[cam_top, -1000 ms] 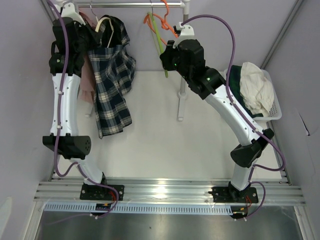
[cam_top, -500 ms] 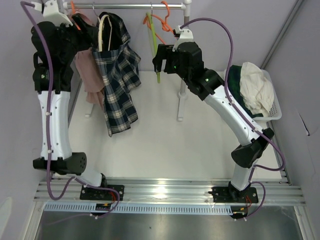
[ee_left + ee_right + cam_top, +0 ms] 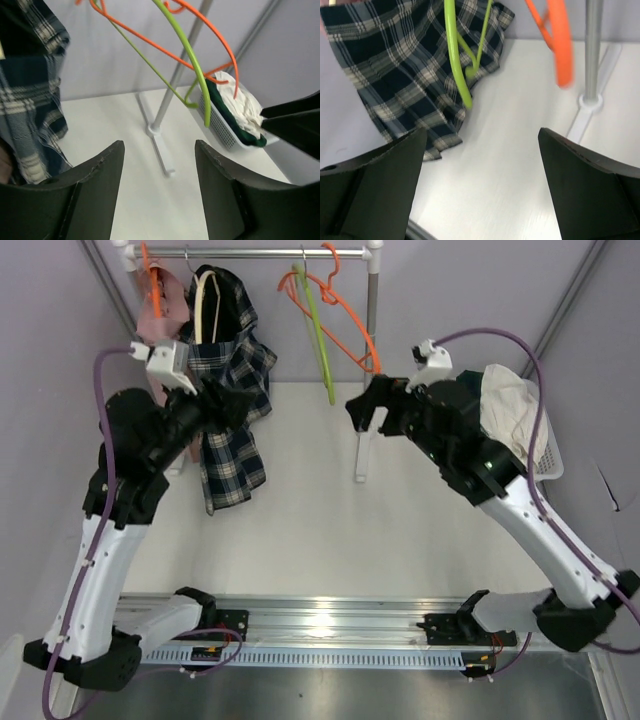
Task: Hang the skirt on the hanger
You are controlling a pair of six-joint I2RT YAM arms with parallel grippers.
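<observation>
Plaid skirt hangs on the hanger; we see left pincer and right pincer just opened, empty, pulled back. Likely done.

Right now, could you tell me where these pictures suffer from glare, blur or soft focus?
Top view: a bright glare patch on the metal rail by the arm bases. Right wrist view: the orange hanger is smeared, the green hanger slightly soft. Left wrist view: the fingers are dark and blurred, the basket clearer.
</observation>
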